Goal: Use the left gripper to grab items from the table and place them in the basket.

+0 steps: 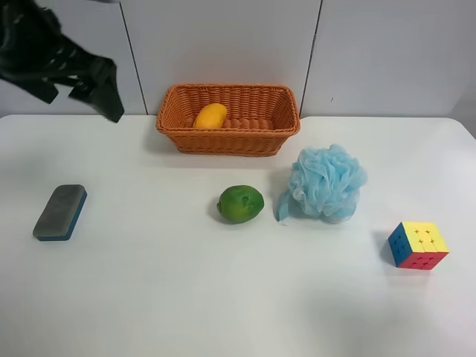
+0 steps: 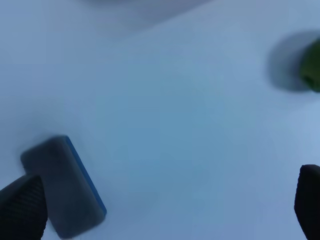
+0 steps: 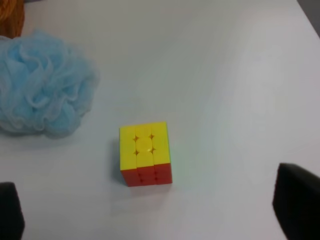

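The wicker basket stands at the back of the white table with the yellow-orange mango lying in it. The green fruit sits mid-table, the light-blue pouf beside it, the puzzle cube toward the exterior high view's right. The grey-topped blue eraser lies at that view's left. My left gripper hangs high at the back left, open and empty; its wrist view shows the eraser and the fruit's edge far below. My right gripper is open above the cube, with the pouf beside it.
A pale panelled wall rises behind the table. A bit of the basket's orange rim shows in a corner of the right wrist view.
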`<action>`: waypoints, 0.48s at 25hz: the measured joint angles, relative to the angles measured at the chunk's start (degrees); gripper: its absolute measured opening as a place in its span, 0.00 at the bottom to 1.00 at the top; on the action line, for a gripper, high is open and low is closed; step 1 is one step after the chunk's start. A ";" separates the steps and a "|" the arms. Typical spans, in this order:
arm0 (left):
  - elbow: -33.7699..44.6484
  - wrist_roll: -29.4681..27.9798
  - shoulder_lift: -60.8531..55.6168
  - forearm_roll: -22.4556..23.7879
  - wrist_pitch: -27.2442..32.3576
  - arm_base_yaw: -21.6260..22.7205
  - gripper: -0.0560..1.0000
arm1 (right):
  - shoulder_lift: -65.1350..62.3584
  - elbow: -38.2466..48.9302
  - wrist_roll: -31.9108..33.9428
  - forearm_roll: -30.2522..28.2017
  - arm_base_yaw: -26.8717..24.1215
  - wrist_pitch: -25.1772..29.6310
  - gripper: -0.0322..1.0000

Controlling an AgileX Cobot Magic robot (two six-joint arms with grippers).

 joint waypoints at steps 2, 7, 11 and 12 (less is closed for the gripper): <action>7.89 0.05 -8.13 -1.09 -1.70 0.00 0.99 | 0.00 0.00 0.00 0.00 0.00 0.00 0.99; 20.78 0.26 -26.43 -2.75 -1.35 0.00 0.99 | 0.00 0.00 0.00 0.00 0.00 0.00 0.99; 27.64 0.26 -38.76 -2.75 -0.33 0.00 0.99 | 0.00 0.00 0.00 0.00 0.00 0.00 0.99; 29.12 0.26 -41.96 -2.75 -0.26 0.00 0.99 | 0.00 0.00 0.00 0.00 0.00 0.00 0.99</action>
